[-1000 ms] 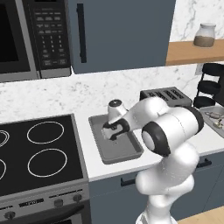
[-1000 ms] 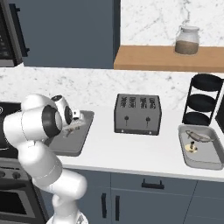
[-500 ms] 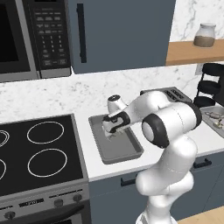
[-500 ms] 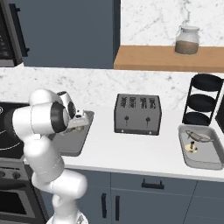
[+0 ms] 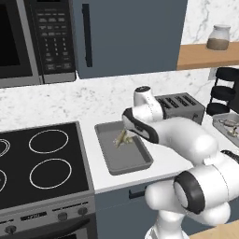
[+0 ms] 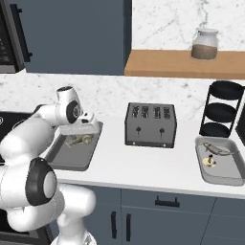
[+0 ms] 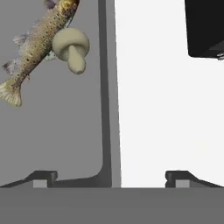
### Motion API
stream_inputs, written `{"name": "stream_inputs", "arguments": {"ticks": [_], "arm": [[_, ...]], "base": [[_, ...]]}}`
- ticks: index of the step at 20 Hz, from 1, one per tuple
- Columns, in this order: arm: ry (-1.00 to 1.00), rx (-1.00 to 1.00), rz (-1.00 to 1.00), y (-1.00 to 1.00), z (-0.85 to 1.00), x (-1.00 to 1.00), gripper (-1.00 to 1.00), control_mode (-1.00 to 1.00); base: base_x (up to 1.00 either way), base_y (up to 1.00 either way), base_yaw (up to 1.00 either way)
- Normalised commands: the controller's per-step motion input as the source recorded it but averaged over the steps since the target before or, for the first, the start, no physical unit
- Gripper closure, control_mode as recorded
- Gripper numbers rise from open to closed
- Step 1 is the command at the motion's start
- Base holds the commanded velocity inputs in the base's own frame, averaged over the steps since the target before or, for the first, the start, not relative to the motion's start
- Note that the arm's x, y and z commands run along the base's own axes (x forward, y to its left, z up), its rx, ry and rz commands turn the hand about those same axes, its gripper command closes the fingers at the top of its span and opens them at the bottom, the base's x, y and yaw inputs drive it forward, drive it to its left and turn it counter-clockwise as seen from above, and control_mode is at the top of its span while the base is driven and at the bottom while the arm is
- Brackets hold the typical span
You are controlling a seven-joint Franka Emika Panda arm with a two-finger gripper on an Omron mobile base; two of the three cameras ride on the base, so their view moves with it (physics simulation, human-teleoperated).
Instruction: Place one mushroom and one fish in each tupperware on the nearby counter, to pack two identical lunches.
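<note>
My pincer (image 7: 111, 177) hangs with jaws apart and nothing between them, over the rim of the near tupperware (image 7: 105, 87) by the stove-side end of the counter (image 7: 166, 109); inside lie a speckled fish (image 7: 37, 41) and a pale mushroom (image 7: 71, 47) touching it. The second tupperware (image 6: 228, 178) near the counter's far end holds another fish (image 6: 214, 149) and mushroom (image 6: 209, 161). Judgement: the fish looks limp, slick and best pinched mid-body, the mushroom light, rounded, bruisable and best taken across the cap; the trays are smooth, stiff grey.

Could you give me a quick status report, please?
Gripper open, empty. Fish and mushroom lie in the near tupperware. Far tupperware also filled. Nothing in the way.
</note>
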Motion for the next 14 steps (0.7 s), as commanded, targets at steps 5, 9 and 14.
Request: {"name": "stream_inputs", "arguments": {"ticks": [5,9,14], "arm": [[-0.39,0.14,0.0,-1.0,1.0,-1.0,-1.0,-1.0],[-0.55,0.26,0.0,-1.0,1.0,-0.99,-1.0,-1.0],[-0.6,0.29,0.04,-1.0,1.0,-0.91,-1.0,-1.0]], "base": [[0.0,0.0,0.0],[0.0,0.0,0.0],[0.0,0.0,0.0]]}}
